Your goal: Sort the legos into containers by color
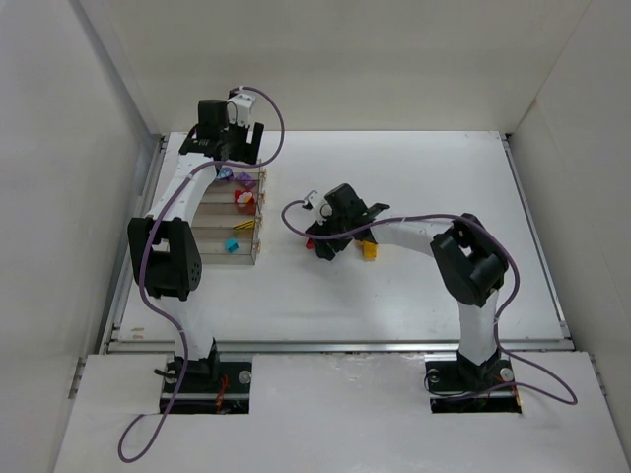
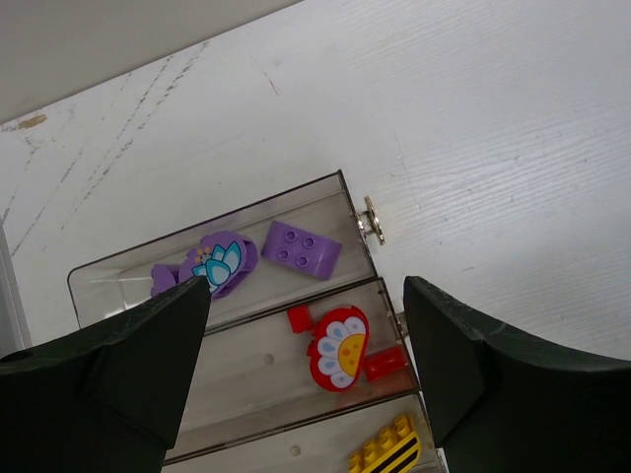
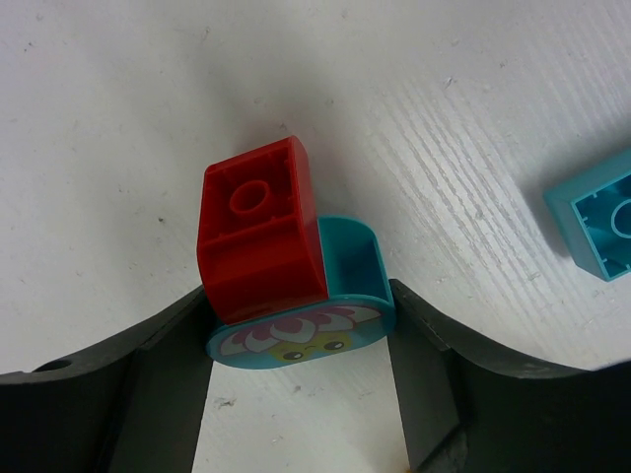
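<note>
Fingers (image 3: 148, 394) of the right gripper (image 3: 299, 305) pinch a cyan flower-faced lego (image 3: 306, 340) on the tabletop (image 3: 444, 148), with a red brick (image 3: 261, 236) resting against it. Spread wide, the left gripper (image 2: 306, 286) hangs over the containers (image 2: 341, 212), which hold purple legos (image 2: 301, 248), a red flower lego (image 2: 338, 350) and a yellow lego (image 2: 386, 448) in separate bins.

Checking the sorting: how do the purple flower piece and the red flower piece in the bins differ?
The purple flower piece lies in the end bin; the red flower piece lies in the bin beside it. The purple one's printed flower is teal; the red one's has white petals round a yellow centre. Both are rounded and lie print-up.
</note>
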### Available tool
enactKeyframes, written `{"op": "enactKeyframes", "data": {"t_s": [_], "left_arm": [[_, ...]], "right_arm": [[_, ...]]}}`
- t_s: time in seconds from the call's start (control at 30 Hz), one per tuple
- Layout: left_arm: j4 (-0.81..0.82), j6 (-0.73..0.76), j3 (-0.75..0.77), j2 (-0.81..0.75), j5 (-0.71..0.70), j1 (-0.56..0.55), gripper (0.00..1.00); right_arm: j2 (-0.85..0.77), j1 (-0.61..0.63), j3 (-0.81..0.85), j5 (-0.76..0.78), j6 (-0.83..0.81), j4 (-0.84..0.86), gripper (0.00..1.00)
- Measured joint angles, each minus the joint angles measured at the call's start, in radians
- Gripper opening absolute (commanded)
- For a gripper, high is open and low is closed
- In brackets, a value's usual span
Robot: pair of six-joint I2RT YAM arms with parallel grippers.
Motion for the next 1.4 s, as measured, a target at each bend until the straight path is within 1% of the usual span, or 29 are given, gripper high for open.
{"op": "enactKeyframes", "data": {"t_s": [0.03,0.07,0.17,0.27,0.4,0.47,0.6,0.63,0.67,0.77,0.87,1.03,1.2,1.4], "left_arm": [[0.000,0.000,0.000,0.000,0.000,0.000,0.77],[0.000,0.000,0.000,0.000,0.004,0.000,0.77],[-0.010,0.003,-0.002,-0.006,0.032,0.000,0.77],[-0.028,0.031,-0.018,-0.029,0.108,0.001,0.77],[-0.084,0.140,-0.035,-0.072,0.296,0.000,0.77],[-0.136,0.243,-0.035,-0.087,0.414,-0.001,0.80],[-0.335,0.535,-0.016,-0.103,0.604,-0.013,0.96],[-0.390,0.607,-0.002,-0.103,0.637,-0.019,0.99],[-0.461,0.691,0.021,-0.103,0.669,-0.028,0.99],[-0.567,0.819,0.083,-0.103,0.718,-0.061,0.99],[-0.623,0.898,0.142,-0.103,0.776,-0.107,0.99],[-0.712,1.007,0.158,-0.099,0.829,-0.170,0.99],[-0.759,1.073,0.151,-0.080,0.855,-0.208,0.99],[-0.774,1.109,0.141,-0.076,0.864,-0.233,0.99]], "right_arm": [[-0.002,0.000,-0.001,0.001,0.000,0.002,0.05],[-0.004,0.000,-0.004,0.001,0.000,0.003,0.01],[-0.027,-0.004,-0.023,0.002,0.000,0.006,0.00],[-0.082,-0.017,-0.043,-0.015,0.001,0.006,0.00],[-0.203,-0.062,-0.049,-0.082,-0.004,0.011,0.00],[-0.259,-0.083,-0.037,-0.106,-0.021,0.006,0.00],[-0.302,-0.098,0.026,-0.147,-0.068,-0.011,0.00],[-0.305,-0.098,0.036,-0.158,-0.079,-0.013,0.00],[-0.306,-0.098,0.040,-0.167,-0.087,-0.015,0.00],[-0.305,-0.098,0.045,-0.183,-0.109,-0.041,0.00],[-0.305,-0.098,0.049,-0.193,-0.122,-0.064,0.00],[-0.305,-0.097,0.060,-0.211,-0.133,-0.070,0.00],[-0.305,-0.097,0.078,-0.227,-0.134,-0.068,0.00],[-0.305,-0.096,0.082,-0.244,-0.124,-0.061,0.00]]}}
